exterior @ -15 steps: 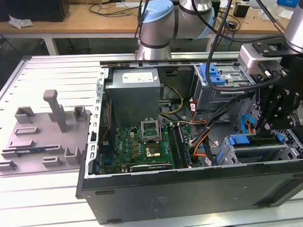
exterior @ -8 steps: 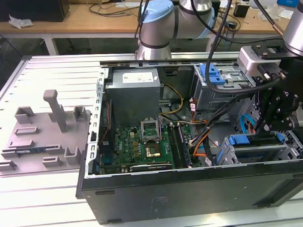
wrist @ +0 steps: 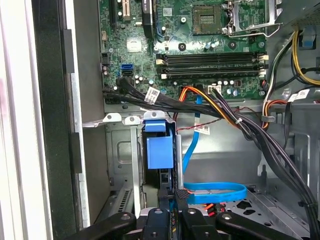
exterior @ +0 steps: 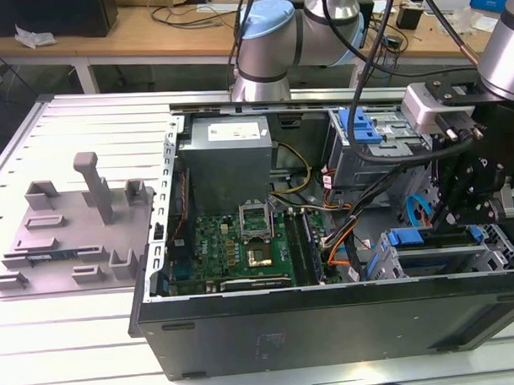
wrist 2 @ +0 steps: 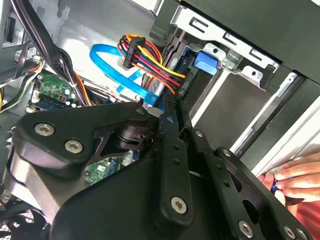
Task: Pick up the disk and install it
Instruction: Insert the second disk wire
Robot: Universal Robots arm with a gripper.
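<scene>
The disk [exterior: 435, 249] sits in the drive cage [exterior: 500, 250] at the open computer case's corner, on the exterior view's right. Its blue rails show at both ends. In the first wrist view I look along the disk [wrist: 159, 150] standing edge-on in the metal cage, blue plastic facing me. My gripper [exterior: 448, 223] hangs right above it, fingers drawn together. In both wrist views the gripper [wrist: 174, 194] [wrist 2: 172, 107] is nearly shut, tips at the disk's near edge with that edge held between them. A blue tab [wrist 2: 205, 62] of the cage area lies just beyond the tips.
The grey power supply [exterior: 226, 155] and the green motherboard [exterior: 242, 244] fill the case's middle. Bundled cables [wrist: 225, 112] and a blue flat cable [wrist: 215, 192] run close beside the cage. A person's hand [wrist 2: 295, 180] rests at the case's edge. A grey fixture [exterior: 81, 224] stands on the exterior view's left.
</scene>
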